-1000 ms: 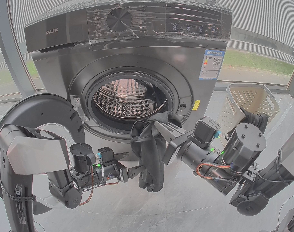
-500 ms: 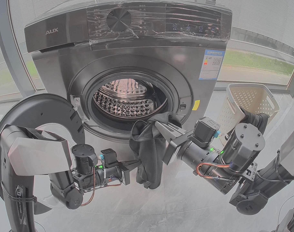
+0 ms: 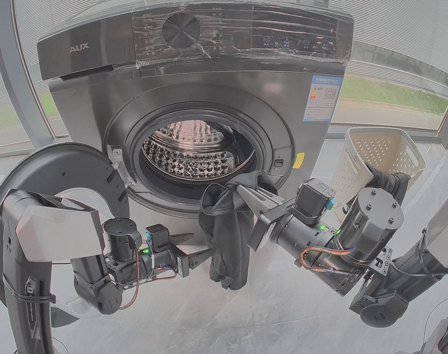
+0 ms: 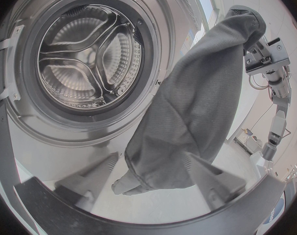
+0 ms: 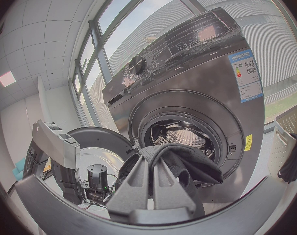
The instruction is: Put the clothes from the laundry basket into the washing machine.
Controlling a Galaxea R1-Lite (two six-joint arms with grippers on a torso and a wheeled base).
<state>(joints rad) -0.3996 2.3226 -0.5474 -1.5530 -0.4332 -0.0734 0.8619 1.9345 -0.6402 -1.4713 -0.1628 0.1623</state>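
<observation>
A dark grey garment [image 3: 229, 232] hangs in front of the washing machine [image 3: 194, 89], just below the lip of its open drum [image 3: 189, 153]. My right gripper [image 3: 243, 192] is shut on the garment's top fold, seen up close in the right wrist view [image 5: 151, 160]. My left gripper [image 3: 197, 247] stands open beside the garment's lower part, to its left. In the left wrist view the garment [image 4: 187, 115] hangs between the spread fingers [image 4: 217, 180] of my left gripper [image 4: 152, 155]. The white laundry basket [image 3: 381, 153] stands to the right with dark clothes [image 3: 391, 183] draped over its rim.
The round machine door [image 3: 61, 173] is swung wide open to the left, behind my left arm. Windows run behind the machine. Pale floor [image 3: 209, 315] lies in front of it.
My left gripper shifted very slightly right toward the hanging garment, then slightly back to the left. The garment's lower end swayed slightly. The right arm held still.
</observation>
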